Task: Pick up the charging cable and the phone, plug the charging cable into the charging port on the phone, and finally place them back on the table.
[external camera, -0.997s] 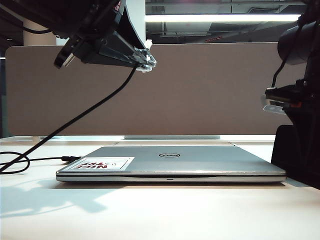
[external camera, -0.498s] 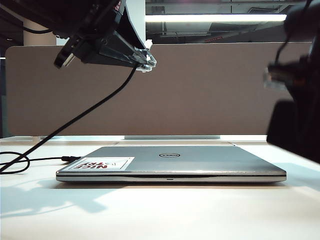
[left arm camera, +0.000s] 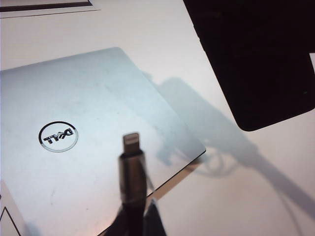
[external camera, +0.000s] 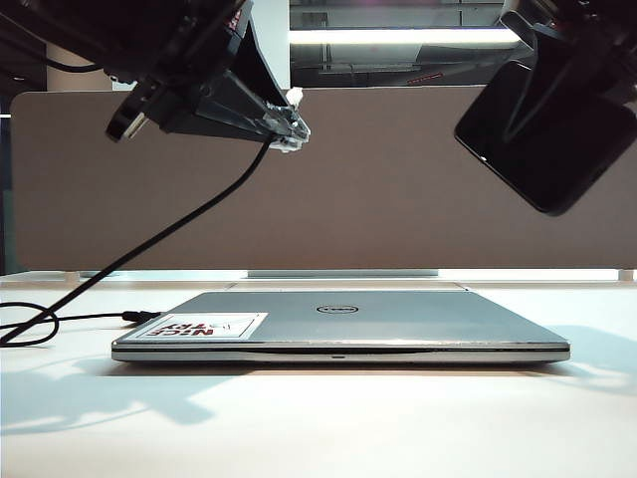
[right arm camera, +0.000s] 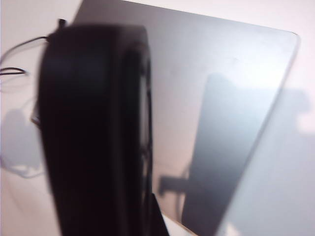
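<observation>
My left hand [external camera: 289,129] pinches the charging cable [external camera: 179,224] high over the laptop [external camera: 338,324], my right hand [external camera: 557,45] grips the phone [external camera: 542,134] aloft.

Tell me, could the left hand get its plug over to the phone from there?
Probably yes: the left hand holding the charging cable and the phone in the right hand hang in open air, nothing between.
</observation>
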